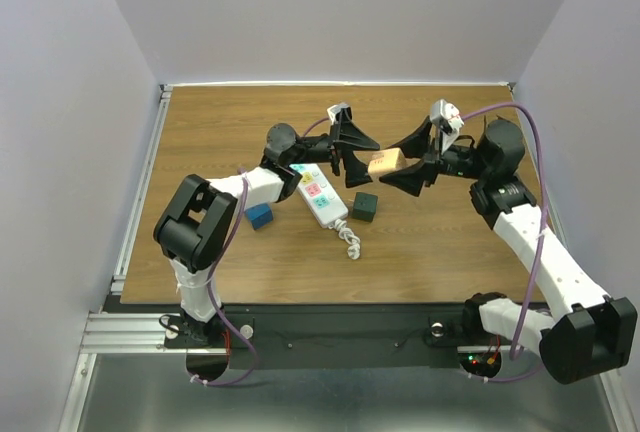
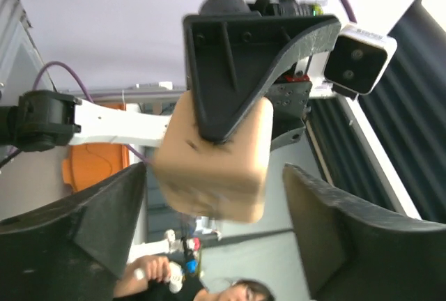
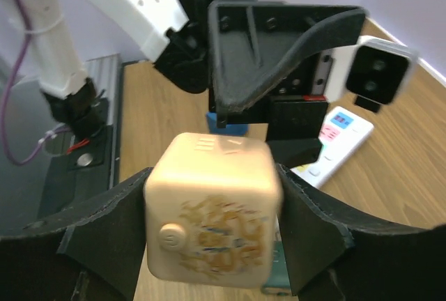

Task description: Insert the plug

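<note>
gripping a beige cube (image 3: 212, 210) above the desk's middle, the right gripper (image 1: 390, 163) is clenched on it; the left gripper (image 2: 216, 214) stands released, facing it. the power strip (image 1: 318, 195) lies left of centre.

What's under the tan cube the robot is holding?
A sliver of dark green block peeks out beneath the tan cube in the right pincer; the cube covers the rest.

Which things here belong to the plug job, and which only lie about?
Job: beige cube-shaped plug, white power strip with coloured sockets.
Lying about: small blue cube block, dark green cube block.
</note>
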